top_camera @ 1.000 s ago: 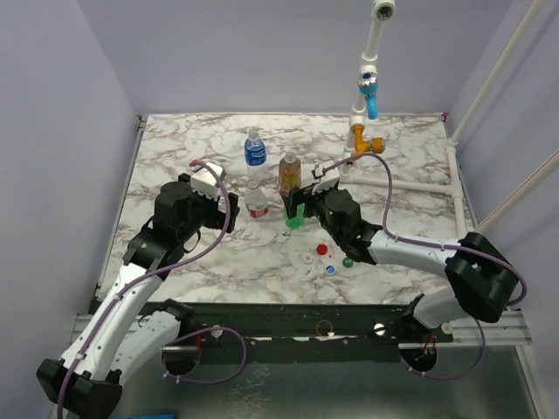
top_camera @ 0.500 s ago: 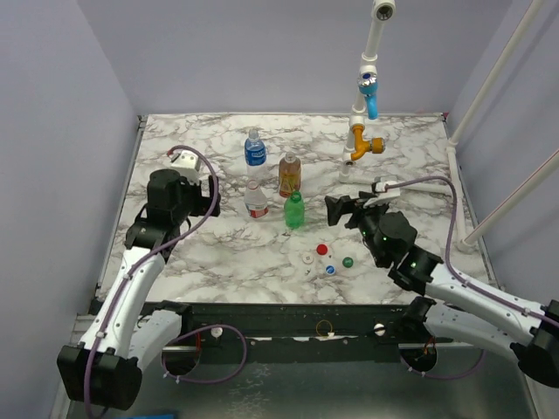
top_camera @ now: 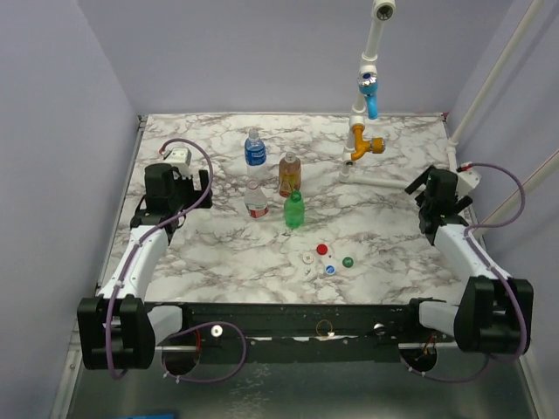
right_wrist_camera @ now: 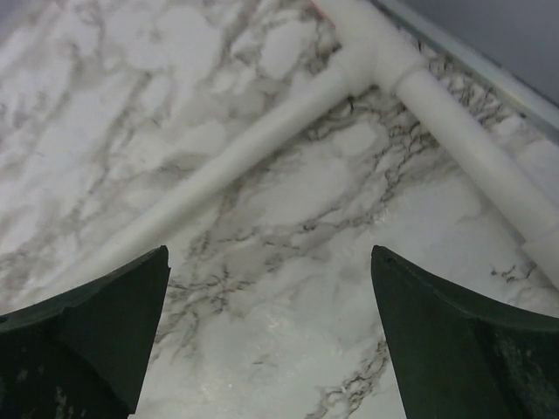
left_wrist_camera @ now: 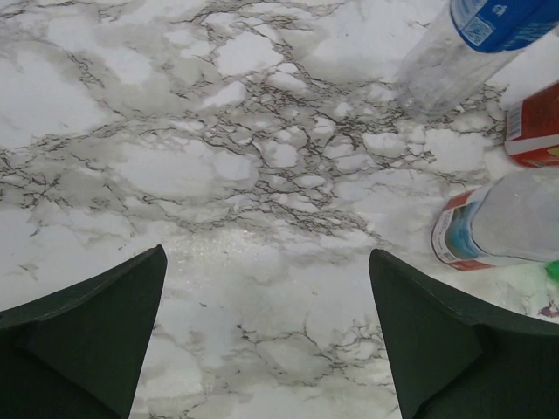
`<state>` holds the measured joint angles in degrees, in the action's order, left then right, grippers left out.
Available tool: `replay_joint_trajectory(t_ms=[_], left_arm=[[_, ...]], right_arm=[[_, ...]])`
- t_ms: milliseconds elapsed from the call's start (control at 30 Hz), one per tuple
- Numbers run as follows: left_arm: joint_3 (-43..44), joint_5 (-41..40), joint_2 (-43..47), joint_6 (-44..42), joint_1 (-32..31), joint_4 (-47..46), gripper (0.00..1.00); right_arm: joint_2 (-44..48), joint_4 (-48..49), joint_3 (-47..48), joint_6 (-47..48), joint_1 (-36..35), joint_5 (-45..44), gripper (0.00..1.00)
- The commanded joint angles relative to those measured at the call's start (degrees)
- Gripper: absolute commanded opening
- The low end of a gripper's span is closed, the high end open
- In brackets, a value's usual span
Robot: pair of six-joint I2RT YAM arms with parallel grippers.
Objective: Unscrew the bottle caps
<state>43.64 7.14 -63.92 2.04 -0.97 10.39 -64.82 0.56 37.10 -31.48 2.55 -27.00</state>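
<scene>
Right gripper (right_wrist_camera: 269,253), jaws spread and empty, has swung clear of the green bottle (top_camera: 294,210); left gripper (left_wrist_camera: 266,253) likewise wide; four loose caps (top_camera: 321,250) suggest unscrewing finished.

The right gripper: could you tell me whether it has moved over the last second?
Yes. The right gripper has swung right, away from the green bottle, to the white pipe on the right.

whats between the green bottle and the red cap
Nothing. In the top external view, only a bare stretch of marble tabletop separates the green bottle from the red cap.
</scene>
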Motion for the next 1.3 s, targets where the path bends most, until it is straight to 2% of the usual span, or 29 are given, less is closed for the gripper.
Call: replay_joint_trajectory(t_ms=[0, 67, 167, 400, 567, 633, 867, 967, 1033, 1067, 1167, 1200, 1233, 1267], left_arm=[[-3.27, 2.60, -2.57, -0.90, 3.08, -10.03, 0.99], [-5.26, 3.07, -3.71, -0.60, 4.12, -15.47, 0.99], [-7.41, 4.21, -6.81, 0.91, 5.94, -22.18, 0.99], [-9.90, 6.21, -14.57, 1.73, 6.61, -32.12, 0.99], [-13.60, 5.99, -19.13, 2.23, 6.65, -44.67, 0.99], [-15.73, 5.87, -20.35, 3.27, 6.75, -51.56, 0.99], [-17.71, 7.10, -24.30, 4.04, 6.69, -58.48, 0.99], [-22.31, 7.20, -25.74, 3.76, 6.60, -67.98, 0.99], [-25.00, 7.05, -26.99, 3.78, 6.62, -74.39, 0.99], [-25.35, 6.77, -26.96, 3.85, 6.62, -74.76, 0.99], [-26.89, 5.43, -27.02, 4.23, 6.53, -77.44, 0.99], [-27.74, 5.31, -27.67, 4.17, 6.51, -79.17, 0.99], [-29.31, 5.91, -30.41, 4.08, 6.51, -83.98, 0.99], [-30.00, 5.66, -32.49, 5.22, 6.42, -90.27, 0.99]], right_arm=[[-4.96, 8.70, -2.82, 1.86, 1.14, 2.86, 1.00], [-3.78, 19.80, -7.16, 8.41, 1.06, -0.15, 1.00], [-3.87, 28.52, -10.11, 15.92, 1.07, -2.39, 1.00], [-8.00, 42.74, -15.30, 20.77, 1.08, 2.50, 1.00], [-13.26, 52.85, -18.26, 23.58, 1.12, 7.87, 1.00], [-15.44, 55.24, -18.46, 23.91, 1.13, 8.69, 1.00], [-22.10, 62.15, -18.98, 24.27, 1.08, 10.43, 1.00], [-24.68, 69.91, -21.61, 25.48, 1.13, 11.60, 1.00], [-24.37, 68.41, -21.50, 25.52, 1.13, 13.47, 1.00], [-24.53, 69.48, -22.07, 25.89, 1.12, 14.43, 1.00], [-26.07, 76.60, -25.64, 27.84, 1.12, 18.77, 1.00], [-28.43, 82.17, -26.71, 27.67, 1.08, 18.49, 1.00], [-29.95, 84.51, -26.70, 28.67, 1.02, 17.77, 1.00], [-28.97, 78.73, -25.20, 27.96, 1.00, 17.79, 1.00]])
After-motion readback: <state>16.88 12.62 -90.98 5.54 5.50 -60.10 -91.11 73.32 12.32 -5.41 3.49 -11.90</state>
